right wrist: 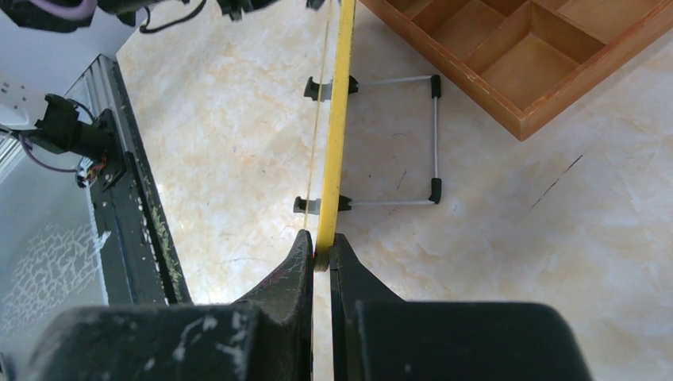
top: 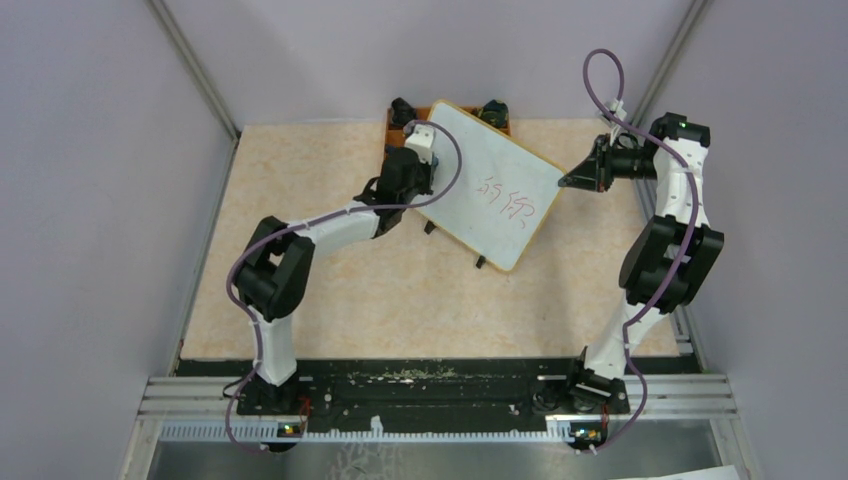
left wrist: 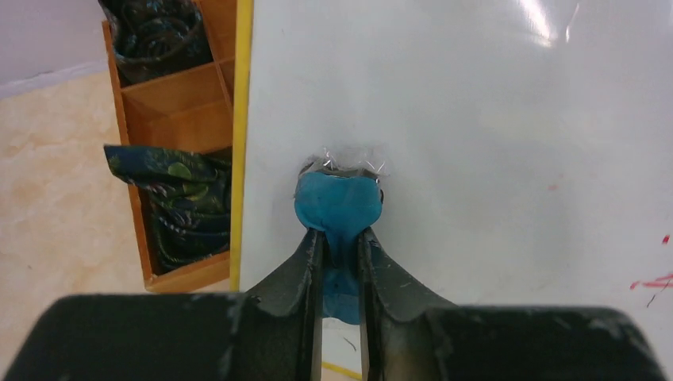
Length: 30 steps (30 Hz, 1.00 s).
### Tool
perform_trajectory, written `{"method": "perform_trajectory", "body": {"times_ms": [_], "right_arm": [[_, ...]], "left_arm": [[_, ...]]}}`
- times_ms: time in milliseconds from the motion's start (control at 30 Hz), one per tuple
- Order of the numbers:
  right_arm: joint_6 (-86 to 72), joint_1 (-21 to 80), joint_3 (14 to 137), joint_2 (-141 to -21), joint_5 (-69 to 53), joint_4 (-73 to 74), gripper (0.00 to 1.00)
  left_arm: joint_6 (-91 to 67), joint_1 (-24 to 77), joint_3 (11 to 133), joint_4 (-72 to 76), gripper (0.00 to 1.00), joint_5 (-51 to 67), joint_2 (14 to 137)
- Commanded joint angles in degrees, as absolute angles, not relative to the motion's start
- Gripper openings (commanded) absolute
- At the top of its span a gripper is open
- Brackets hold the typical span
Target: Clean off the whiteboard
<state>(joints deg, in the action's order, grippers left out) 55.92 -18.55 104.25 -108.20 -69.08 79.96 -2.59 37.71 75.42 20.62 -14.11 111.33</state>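
The whiteboard (top: 490, 185) with a yellow frame stands tilted at the back of the table, with red handwriting (top: 508, 203) on its lower right part. My left gripper (left wrist: 340, 236) is shut on a blue eraser (left wrist: 337, 203), which presses on the board's blank upper left area (left wrist: 476, 119). In the top view this gripper (top: 425, 172) is over the board's left edge. My right gripper (right wrist: 321, 252) is shut on the board's yellow edge (right wrist: 337, 119), seen edge-on, at the board's right corner (top: 562, 183).
An orange-brown compartment tray (top: 395, 128) stands behind the board, holding dark patterned bundles (left wrist: 178, 198). It also shows in the right wrist view (right wrist: 524, 55), next to the board's wire stand with black feet (right wrist: 433, 135). A black rail (top: 430, 385) runs along the near table edge.
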Motion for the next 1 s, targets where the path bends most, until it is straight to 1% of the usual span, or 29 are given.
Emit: {"method": "perform_trajectory", "body": {"times_ms": [0,233,400,600,767,967], "right_arm": [[59.5,-16.7,102.9,-108.1,-65.6,82.1,0.0],[59.6,-16.4,102.7,-108.0,-65.3,82.3,0.0],[59.7,-16.4,102.7,-107.8,-65.3,82.4,0.0],[59.7,-16.2,102.6,-107.8,-65.3,82.3,0.0],[59.6,-16.2,102.6,-107.8,-65.0,82.2,0.0],[59.3,-16.1,103.0,-107.8,-65.0,82.2,0.0]], "left_arm": [[-1.8,38.3,82.8,17.3,0.0,-11.6,113.0],[-1.7,43.7,89.7,15.3,0.0,-11.2,116.9],[-3.4,48.1,90.4,16.0,0.0,-9.3,118.7],[-3.3,53.6,92.5,16.0,0.0,-10.2,121.1],[-3.0,56.0,93.0,15.6,0.0,-10.5,121.4],[-2.3,55.3,89.7,16.0,0.0,-14.0,119.5]]}}
